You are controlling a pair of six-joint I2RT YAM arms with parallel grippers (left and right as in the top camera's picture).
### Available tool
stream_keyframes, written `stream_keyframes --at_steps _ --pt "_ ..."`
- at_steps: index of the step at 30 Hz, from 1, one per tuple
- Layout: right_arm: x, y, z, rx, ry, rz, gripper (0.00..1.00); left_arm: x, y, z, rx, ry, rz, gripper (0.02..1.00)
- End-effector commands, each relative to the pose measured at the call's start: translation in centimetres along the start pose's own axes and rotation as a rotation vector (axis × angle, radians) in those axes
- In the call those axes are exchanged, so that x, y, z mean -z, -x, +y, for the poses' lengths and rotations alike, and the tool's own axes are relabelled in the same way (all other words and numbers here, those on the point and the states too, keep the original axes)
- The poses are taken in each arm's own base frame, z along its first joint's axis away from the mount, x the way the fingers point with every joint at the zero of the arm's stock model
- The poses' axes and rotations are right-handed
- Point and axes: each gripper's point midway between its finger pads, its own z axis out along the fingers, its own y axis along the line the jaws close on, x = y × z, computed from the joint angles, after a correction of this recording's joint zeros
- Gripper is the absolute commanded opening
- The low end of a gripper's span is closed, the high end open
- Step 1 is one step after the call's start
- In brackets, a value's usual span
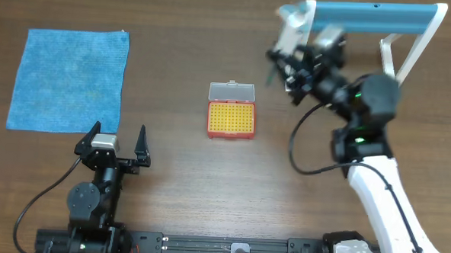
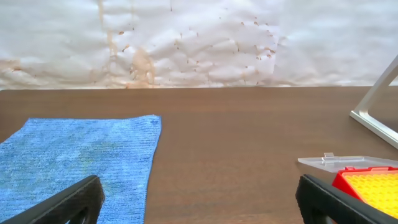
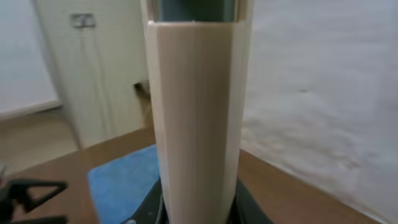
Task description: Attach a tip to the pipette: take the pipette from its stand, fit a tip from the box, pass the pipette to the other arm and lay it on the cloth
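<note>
Pipette [image 3: 196, 112]: cream, flat-faced handle, upright, clasped in my right gripper [image 3: 198, 214], jaws closed against its sides. It is carried in the air near the end of the blue-barred stand [image 1: 375, 17], far right of the table [image 1: 176, 33]. My left gripper [image 1: 119, 131]: jaws spread wide, holding nothing, just beside the flat blue cloth [image 1: 69, 80]. Tip box [image 1: 231, 111]: orange, lid open, mid-table, well apart from both.

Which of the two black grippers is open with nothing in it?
The left gripper, near the blue cloth: its fingers spread wide around nothing. The right gripper, near the blue-topped stand, is closed on the cream plastic pipette.
</note>
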Motion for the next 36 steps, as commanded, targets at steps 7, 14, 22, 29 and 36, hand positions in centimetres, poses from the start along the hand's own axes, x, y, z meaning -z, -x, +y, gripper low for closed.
stream_keyframes --at_steps 7,14,22,29,36 --pt "-1.7 -6.2 6.6 0.227 0.201 -0.086 0.077 0.0 -0.1 0.2 0.009 0.012 0.000 0.998" --pt "-3.5 -10.7 7.5 0.176 0.259 -0.043 0.077 0.0 0.0 0.2 0.009 0.012 0.000 0.996" --pt "-4.4 -14.2 6.9 0.155 0.268 -0.021 0.077 0.0 -0.1 0.2 0.009 0.012 0.000 0.996" --pt "-4.8 -16.0 5.4 0.124 0.201 0.009 0.077 0.0 0.0 0.2 0.009 0.012 0.000 0.996" --pt "-4.9 -17.1 4.8 0.112 0.180 0.025 0.077 0.0 -0.1 0.2 0.009 0.012 0.000 0.996"
